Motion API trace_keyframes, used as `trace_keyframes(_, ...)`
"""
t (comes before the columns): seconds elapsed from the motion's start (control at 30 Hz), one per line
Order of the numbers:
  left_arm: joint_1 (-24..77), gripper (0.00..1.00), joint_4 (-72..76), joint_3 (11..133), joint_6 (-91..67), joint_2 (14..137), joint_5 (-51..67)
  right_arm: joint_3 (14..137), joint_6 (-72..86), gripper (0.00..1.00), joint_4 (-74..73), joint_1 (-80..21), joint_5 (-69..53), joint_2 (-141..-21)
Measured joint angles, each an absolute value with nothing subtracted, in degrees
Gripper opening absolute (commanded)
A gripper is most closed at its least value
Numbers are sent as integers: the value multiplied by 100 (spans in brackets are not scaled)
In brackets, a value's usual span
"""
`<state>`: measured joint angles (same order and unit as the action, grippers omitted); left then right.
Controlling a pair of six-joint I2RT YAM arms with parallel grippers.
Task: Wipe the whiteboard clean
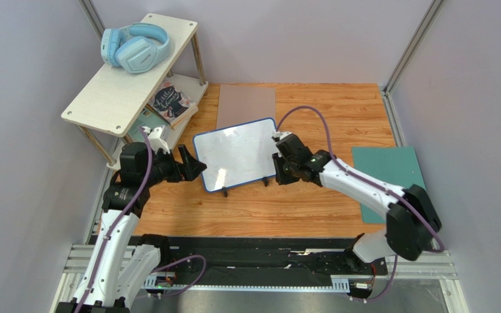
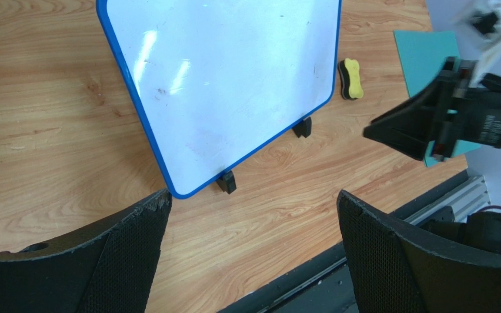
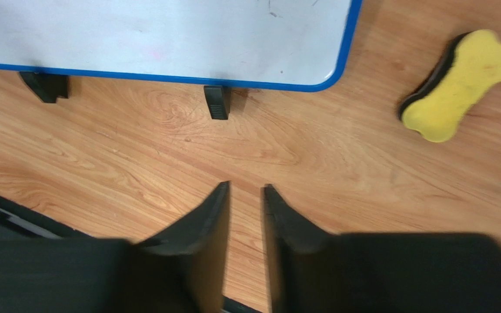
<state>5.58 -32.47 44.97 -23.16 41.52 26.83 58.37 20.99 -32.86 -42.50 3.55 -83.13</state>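
Observation:
The whiteboard [image 1: 237,153] stands tilted on small black feet in the middle of the wooden table; its blue-rimmed face shows only faint smudges. It also shows in the left wrist view [image 2: 233,78] and the right wrist view [image 3: 168,32]. A yellow and black eraser [image 2: 350,78] lies on the table just beyond the board's right edge, also in the right wrist view [image 3: 459,85]. My left gripper [image 1: 194,163] is wide open and empty at the board's left corner [image 2: 253,215]. My right gripper [image 1: 276,168] hovers by the board's right edge, fingers nearly together and empty [image 3: 245,189].
A grey-brown mat [image 1: 246,105] lies behind the board and a green mat [image 1: 387,176] at the right. A wooden shelf [image 1: 112,98] at the back left holds blue headphones [image 1: 135,47] and a book [image 1: 171,101]. A black rail [image 1: 233,261] runs along the near edge.

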Motion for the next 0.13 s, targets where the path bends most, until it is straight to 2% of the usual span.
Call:
trace_keyframes(0.07,558,99,-3256,4539,-2303,4204,2687,5780,2143,56,-3439,-4239,502,-7776)
trace_keyframes(0.1,558,99,-3253,4547,-2294,4211,2700,5758,2154,66,-3518,-4239,580,-7446)
trace_keyframes(0.13,558,99,-3251,4547,-2279,4200,2751,5732,2154,68,-3570,-4239,687,-7061)
